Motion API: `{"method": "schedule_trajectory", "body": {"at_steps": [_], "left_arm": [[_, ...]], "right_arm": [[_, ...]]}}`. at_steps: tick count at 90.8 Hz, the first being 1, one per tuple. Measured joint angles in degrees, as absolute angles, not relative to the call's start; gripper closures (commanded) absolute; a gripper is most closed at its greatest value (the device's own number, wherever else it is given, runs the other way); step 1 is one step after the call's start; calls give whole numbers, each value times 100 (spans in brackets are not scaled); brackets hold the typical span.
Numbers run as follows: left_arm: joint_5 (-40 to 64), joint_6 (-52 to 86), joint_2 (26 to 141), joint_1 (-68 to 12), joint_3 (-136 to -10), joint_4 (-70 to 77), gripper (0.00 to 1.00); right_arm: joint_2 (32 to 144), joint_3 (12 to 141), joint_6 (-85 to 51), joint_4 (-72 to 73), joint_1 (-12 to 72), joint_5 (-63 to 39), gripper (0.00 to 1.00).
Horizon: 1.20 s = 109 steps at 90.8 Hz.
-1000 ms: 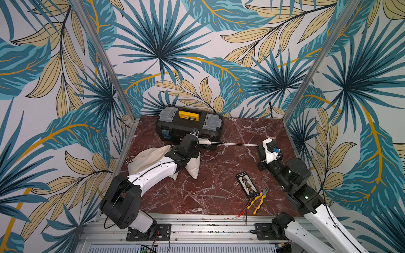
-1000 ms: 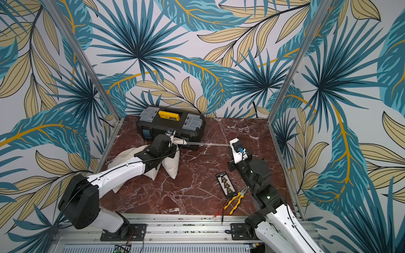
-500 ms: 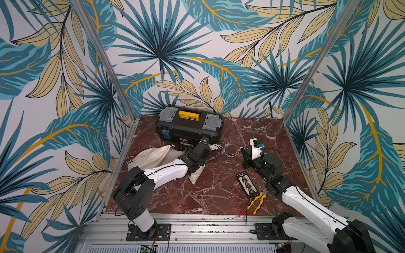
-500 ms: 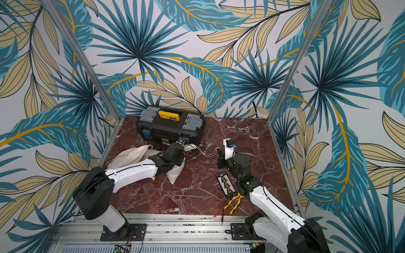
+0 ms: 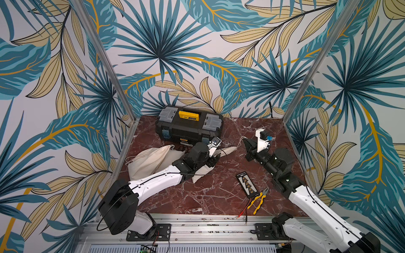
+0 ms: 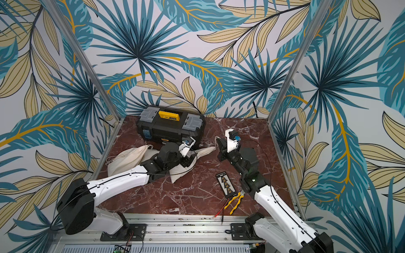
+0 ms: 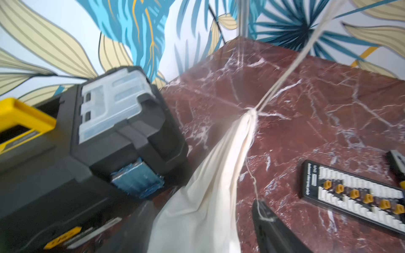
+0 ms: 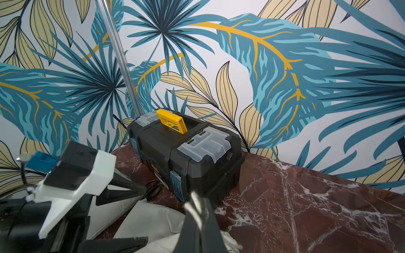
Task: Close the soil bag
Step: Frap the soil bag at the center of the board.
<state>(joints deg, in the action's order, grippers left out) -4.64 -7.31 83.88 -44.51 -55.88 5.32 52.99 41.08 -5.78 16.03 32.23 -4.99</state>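
Left end effector (image 5: 215, 158) is standing with its jaws spread, straddling the cream soil bag (image 7: 208, 197); in the right wrist view its two black fingers (image 8: 122, 191) are sitting on either side of the cloth. Right end effector (image 5: 245, 142) is clamping closed on the drawstring (image 7: 285, 76), which is running from the bag's gathered mouth up to its fingertips. The bag is lying on the marble tabletop (image 5: 208, 197), its body under the left end effector and its cinched neck pointing toward the right one. Beyond both end effectors a black toolbox (image 5: 188, 129) is sitting; a second cloth sack (image 5: 151, 160) is lying beside the left arm, away from the right end effector.
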Motion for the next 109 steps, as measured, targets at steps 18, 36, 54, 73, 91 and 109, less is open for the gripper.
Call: {"method": "schedule_trajectory", "body": {"at_steps": [18,36,54,73,91,109], "left_arm": [[506,-1007,8576,-4515,-5806,978,26],[742,-1111,8921,-4545,-6110,1341,40],[349,-1199,9133,-4530,-6351,1396,53],[519,-1247,9301,-4515,-6521,1389,60],[760,-1260,9463,-4506,-6521,1387,79],[725,-1201,9568,-4506,-6519,1374,88]], "right_arm": [[5186,4663,-491,1354,3225,-720,100],[5183,5052,-447,1144,3267,-969,100],[5253,5203,-443,1048,3326,-1170,100],[5306,5218,-399,1039,3361,-1271,100],[5332,5251,-342,1039,3376,-1291,100],[5315,5266,-270,987,3376,-1157,100]]}}
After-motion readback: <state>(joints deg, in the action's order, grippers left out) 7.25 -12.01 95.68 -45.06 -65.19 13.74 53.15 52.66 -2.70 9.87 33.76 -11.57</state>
